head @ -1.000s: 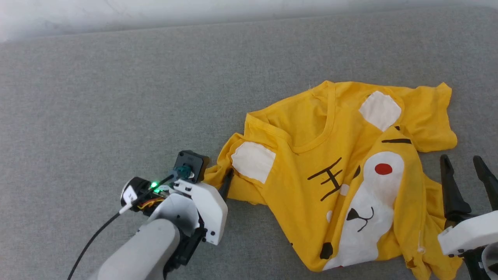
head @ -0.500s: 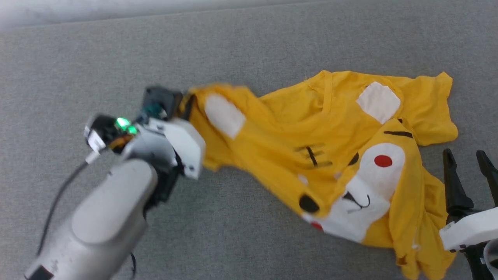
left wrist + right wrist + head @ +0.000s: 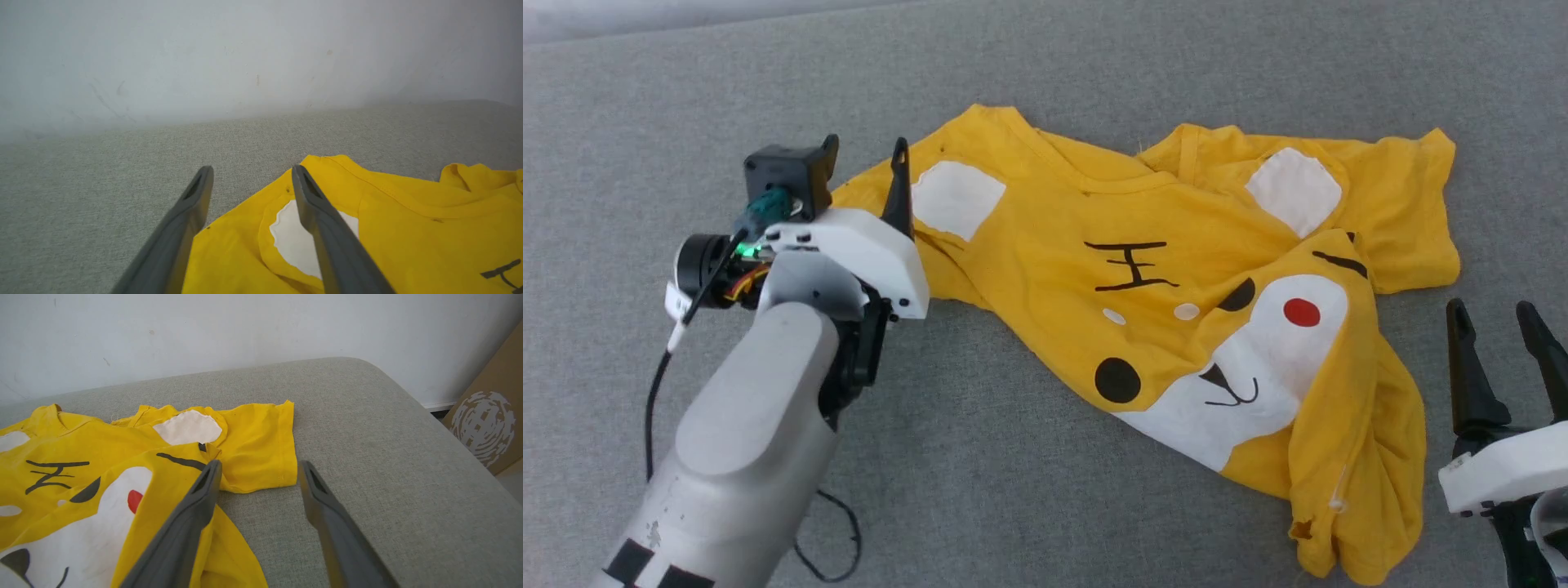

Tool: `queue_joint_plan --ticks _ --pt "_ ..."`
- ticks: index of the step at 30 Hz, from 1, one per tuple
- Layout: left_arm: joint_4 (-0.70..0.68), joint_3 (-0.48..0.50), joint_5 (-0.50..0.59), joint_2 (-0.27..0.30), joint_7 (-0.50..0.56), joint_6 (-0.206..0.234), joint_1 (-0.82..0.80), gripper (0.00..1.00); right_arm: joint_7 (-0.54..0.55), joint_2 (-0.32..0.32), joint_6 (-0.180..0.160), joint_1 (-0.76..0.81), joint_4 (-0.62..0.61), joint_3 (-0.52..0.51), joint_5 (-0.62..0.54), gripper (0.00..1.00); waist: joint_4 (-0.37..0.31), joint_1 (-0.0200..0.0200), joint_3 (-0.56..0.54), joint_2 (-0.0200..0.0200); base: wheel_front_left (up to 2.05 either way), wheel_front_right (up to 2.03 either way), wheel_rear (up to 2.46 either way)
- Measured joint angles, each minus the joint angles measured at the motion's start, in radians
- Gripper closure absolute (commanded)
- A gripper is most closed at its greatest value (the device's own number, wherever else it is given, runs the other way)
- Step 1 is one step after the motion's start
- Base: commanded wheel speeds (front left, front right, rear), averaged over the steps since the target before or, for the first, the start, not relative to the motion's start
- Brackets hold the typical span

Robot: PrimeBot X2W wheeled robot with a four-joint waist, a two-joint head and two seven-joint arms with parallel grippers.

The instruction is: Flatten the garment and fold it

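Observation:
The garment, a bright yellow T-shirt with a cartoon face print, lies print side up on the grey cushion. Its left shoulder is pulled out flat, while its lower right part is folded over and bunched. My left gripper stands open just above the left shoulder corner, beside a white patch. In the left wrist view the left gripper has nothing between its fingers and the garment lies under them. My right gripper stands open beside the bunched right edge. In the right wrist view it points at the sleeve.
A pale wall rises behind the cushion. The cushion's rounded right edge drops off near a cardboard box. A black cable trails from my left arm.
My left gripper shut on the shirt's left shoulder, dragged it up and to the left, then opened and let it go. The shirt now lies wider. The right gripper stayed put.

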Motion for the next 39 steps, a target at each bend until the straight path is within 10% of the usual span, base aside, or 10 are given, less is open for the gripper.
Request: queue_joint_plan --ticks 9,21,31,39 --pt "-0.200 0.068 -0.020 -0.021 -0.235 0.013 0.132 0.00 0.006 0.000 0.000 0.004 0.005 0.005 -0.001 0.00 0.023 -0.0002 -0.062 0.0000 0.00 0.00 0.00" --pt "-0.518 0.128 0.012 -0.017 -0.284 0.114 0.637 0.00 0.010 0.000 0.000 0.065 0.007 0.028 0.003 0.00 0.057 -0.0004 -0.152 0.0000 0.00 0.00 0.00" --pt "-0.529 0.159 0.081 -0.072 -0.285 0.039 0.726 0.00 0.000 -0.011 0.000 0.021 -0.019 0.007 -0.041 0.00 0.082 -0.0003 -0.155 0.0001 0.00 0.00 0.00" --pt "-0.506 0.158 0.118 -0.089 -0.285 -0.002 0.660 0.00 0.129 -0.215 0.000 -0.239 0.108 0.061 0.018 0.00 0.065 -0.0001 -0.093 0.0002 0.00 0.00 0.00"
